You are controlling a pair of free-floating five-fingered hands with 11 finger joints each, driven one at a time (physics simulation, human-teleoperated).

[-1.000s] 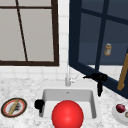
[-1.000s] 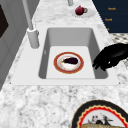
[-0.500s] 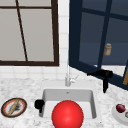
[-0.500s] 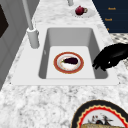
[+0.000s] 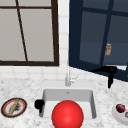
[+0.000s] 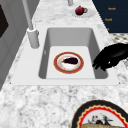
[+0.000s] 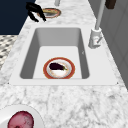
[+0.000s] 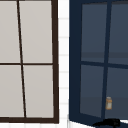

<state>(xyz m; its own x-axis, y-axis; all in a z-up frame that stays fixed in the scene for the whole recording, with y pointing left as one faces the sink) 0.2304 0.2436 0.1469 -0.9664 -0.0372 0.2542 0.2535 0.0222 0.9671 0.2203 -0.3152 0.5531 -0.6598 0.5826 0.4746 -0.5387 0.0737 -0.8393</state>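
Looks like work on the open cabinet door (image 5: 95, 37), hung above the bench's back right edge. Right hand (image 5: 106, 70) up at its lower edge, fingers stretched flat, thumb drooping, gripping nothing. Left hand (image 6: 110, 57) idle over the sink (image 6: 45, 62), by its front left corner, fingers relaxed, holding nothing. Next probably calls for firm contact on that edge and a steady swing clear of the faucet (image 5: 68, 75).

Red-rimmed plate (image 6: 68, 62), dark purple eggplant (image 6: 70, 60), white sink (image 6: 50, 40).
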